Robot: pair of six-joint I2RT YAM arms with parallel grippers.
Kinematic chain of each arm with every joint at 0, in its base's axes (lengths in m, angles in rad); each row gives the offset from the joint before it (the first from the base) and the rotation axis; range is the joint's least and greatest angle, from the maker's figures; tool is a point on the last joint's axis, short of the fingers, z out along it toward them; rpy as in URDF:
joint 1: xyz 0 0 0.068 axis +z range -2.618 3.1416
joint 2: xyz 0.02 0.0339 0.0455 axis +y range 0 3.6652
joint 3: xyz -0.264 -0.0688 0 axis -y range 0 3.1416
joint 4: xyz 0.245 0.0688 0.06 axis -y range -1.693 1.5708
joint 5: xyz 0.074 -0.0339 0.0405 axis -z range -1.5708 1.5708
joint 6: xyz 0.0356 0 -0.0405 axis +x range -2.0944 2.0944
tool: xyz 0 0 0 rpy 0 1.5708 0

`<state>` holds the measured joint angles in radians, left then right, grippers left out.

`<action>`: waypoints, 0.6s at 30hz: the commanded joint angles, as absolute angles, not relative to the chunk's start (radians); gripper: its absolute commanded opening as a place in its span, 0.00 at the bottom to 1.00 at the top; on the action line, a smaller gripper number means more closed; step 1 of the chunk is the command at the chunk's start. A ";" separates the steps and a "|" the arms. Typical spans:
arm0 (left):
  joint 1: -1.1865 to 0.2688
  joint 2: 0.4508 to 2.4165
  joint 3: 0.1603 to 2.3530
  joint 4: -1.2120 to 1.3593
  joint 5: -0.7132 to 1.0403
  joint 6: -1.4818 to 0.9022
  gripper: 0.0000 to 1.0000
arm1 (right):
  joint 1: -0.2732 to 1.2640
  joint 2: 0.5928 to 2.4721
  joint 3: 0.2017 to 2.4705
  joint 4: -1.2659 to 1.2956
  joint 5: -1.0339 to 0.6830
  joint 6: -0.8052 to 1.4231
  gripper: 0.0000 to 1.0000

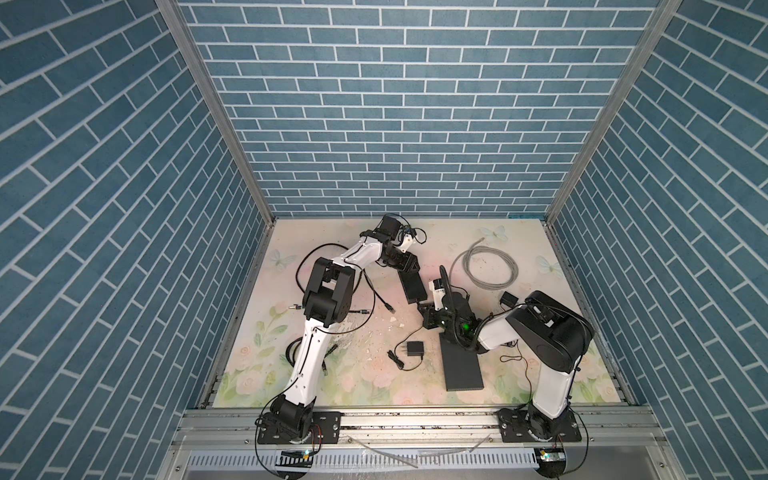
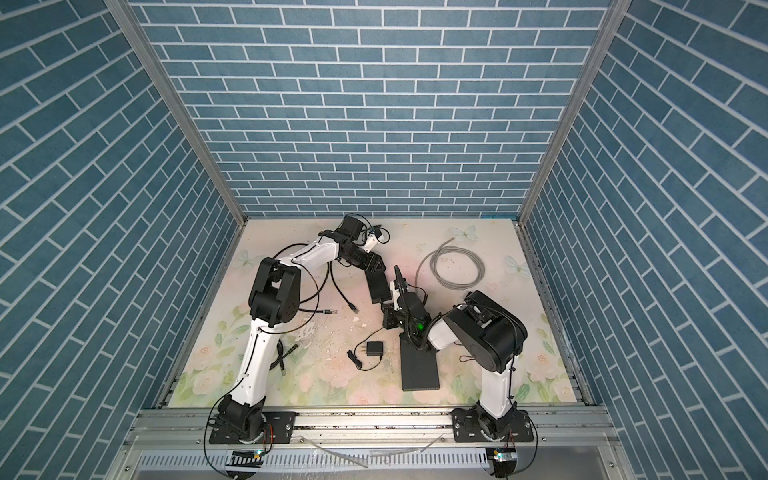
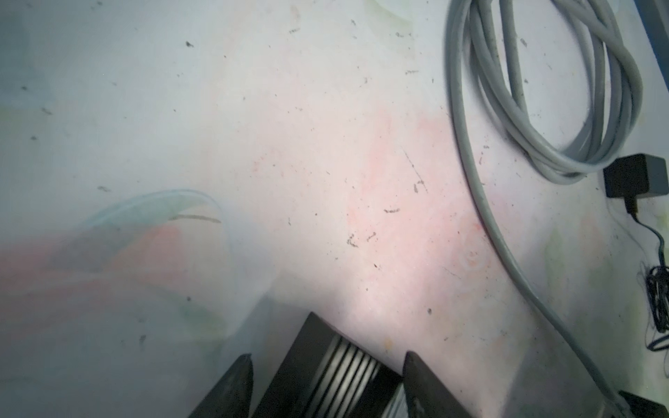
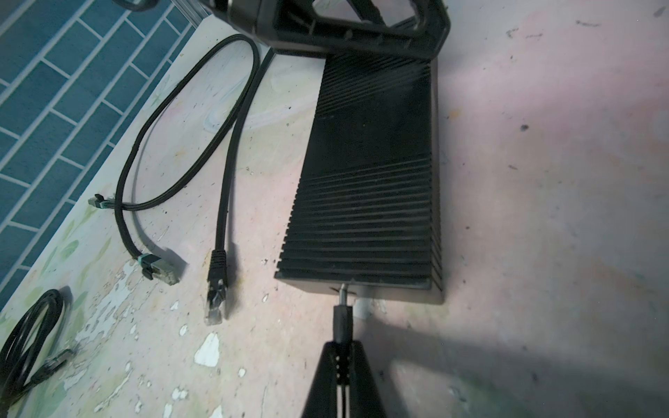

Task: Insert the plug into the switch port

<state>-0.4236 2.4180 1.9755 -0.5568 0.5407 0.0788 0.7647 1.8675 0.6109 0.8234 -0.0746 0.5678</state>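
Pinching the plug (image 4: 343,318) tight, right jaws, tip at the switch (image 4: 365,173) port (image 4: 342,288); left jaws wide astride that switch

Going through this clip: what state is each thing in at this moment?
ribbed switch: lying flat.
plug: metal tip at the ribbed switch's port, not fully seated.
right gripper: jaws shut on the plug.
left gripper: jaws astride the ribbed switch's other end, grip unclear.
gray cable: coiled, loose.
Ethernet cable: unplugged.
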 commanded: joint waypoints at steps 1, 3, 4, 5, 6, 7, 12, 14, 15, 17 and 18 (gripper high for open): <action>-0.424 2.385 1.912 -0.613 0.544 0.117 0.61 | 0.759 1.876 0.635 0.821 -0.053 0.545 0.04; -0.424 2.367 1.883 -0.611 0.531 0.122 0.60 | 0.757 1.875 0.629 0.823 -0.035 0.546 0.04; -0.424 2.361 1.872 -0.611 0.524 0.123 0.60 | 0.757 1.875 0.628 0.827 -0.032 0.546 0.04; -0.424 2.354 1.859 -0.609 0.521 0.124 0.60 | 0.756 1.875 0.626 0.827 -0.031 0.546 0.04; -0.422 2.347 1.846 -0.604 0.516 0.123 0.59 | 0.755 1.876 0.625 0.827 -0.029 0.545 0.04; -0.422 2.344 1.837 -0.601 0.514 0.122 0.59 | 0.755 1.878 0.626 0.828 -0.028 0.545 0.04; -0.423 2.350 1.808 -0.583 0.536 0.122 0.54 | 0.749 1.898 0.644 0.837 -0.057 0.532 0.04; -0.424 2.351 1.804 -0.586 0.549 0.134 0.53 | 0.747 1.902 0.653 0.833 -0.072 0.521 0.04; -0.423 2.351 1.804 -0.593 0.554 0.143 0.53 | 0.747 1.902 0.656 0.830 -0.075 0.515 0.04; -0.424 2.352 1.802 -0.605 0.561 0.160 0.53 | 0.746 1.904 0.663 0.818 -0.075 0.501 0.04; -0.424 2.355 1.802 -0.612 0.567 0.170 0.52 | 0.744 1.905 0.669 0.807 -0.076 0.490 0.04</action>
